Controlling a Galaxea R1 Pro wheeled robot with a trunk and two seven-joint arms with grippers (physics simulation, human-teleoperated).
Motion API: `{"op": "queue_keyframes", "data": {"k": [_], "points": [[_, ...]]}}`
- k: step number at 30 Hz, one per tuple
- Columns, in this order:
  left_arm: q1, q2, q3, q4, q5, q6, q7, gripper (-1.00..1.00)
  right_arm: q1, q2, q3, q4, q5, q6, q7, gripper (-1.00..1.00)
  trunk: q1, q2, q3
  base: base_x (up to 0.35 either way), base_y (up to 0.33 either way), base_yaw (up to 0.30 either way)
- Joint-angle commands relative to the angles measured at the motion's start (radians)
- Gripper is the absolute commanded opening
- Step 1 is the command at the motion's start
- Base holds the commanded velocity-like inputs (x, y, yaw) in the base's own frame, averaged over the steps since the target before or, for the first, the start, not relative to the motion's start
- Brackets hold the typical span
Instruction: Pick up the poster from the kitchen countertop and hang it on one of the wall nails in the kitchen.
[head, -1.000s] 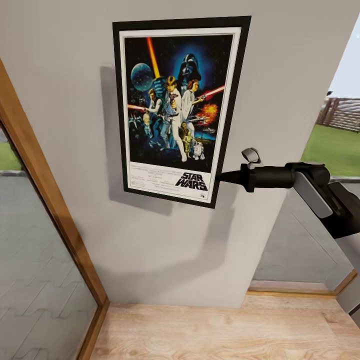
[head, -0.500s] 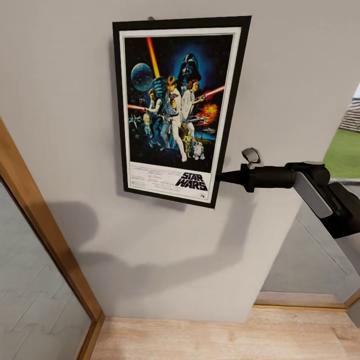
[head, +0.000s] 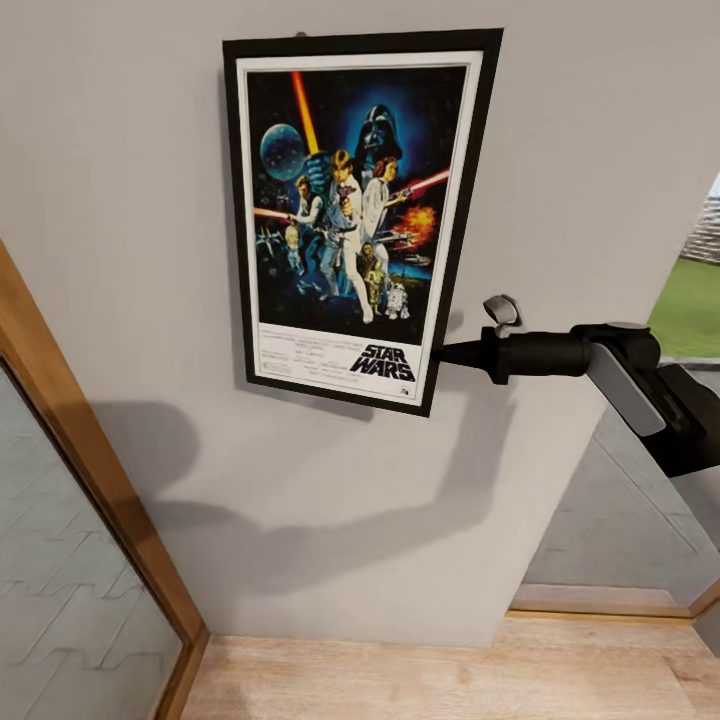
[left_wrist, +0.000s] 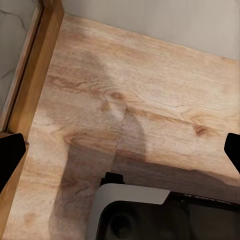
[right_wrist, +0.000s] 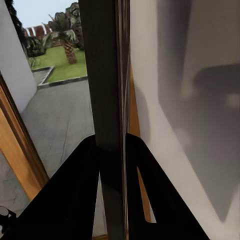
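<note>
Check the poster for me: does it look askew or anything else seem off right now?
The poster sits upright against the grey wall, with the right gripper clamped on its lower right edge. In the right wrist view the fingers pinch the frame edge-on. Its slanted sides look like camera perspective. Nothing stands out.

wall (head: 600, 150): plain pale grey, shadowed at 7 o'clock | floor (head: 420, 675): light wood planks at 6 | wooden frame (head: 80, 450) with glazing at 8 | lawn (head: 690, 305) outdoors at 3, daylight
</note>
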Motion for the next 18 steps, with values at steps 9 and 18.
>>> {"op": "queue_keyframes", "data": {"k": [9, 18], "points": [[0.000, 0.000, 0.003, -0.001, 0.006, 0.001, -0.007, 1.00, -0.002, -0.001, 0.002, -0.002, -0.010, 0.010, -0.007, -1.00, 0.001, -0.002, -0.002, 0.000, 0.000, 0.000], [0.000, 0.000, 0.003, -0.001, 0.006, 0.001, -0.007, 1.00, -0.005, 0.026, 0.001, -0.002, -0.006, 0.030, -0.013, -1.00, 0.001, -0.002, -0.002, 0.000, 0.000, 0.000]]}}
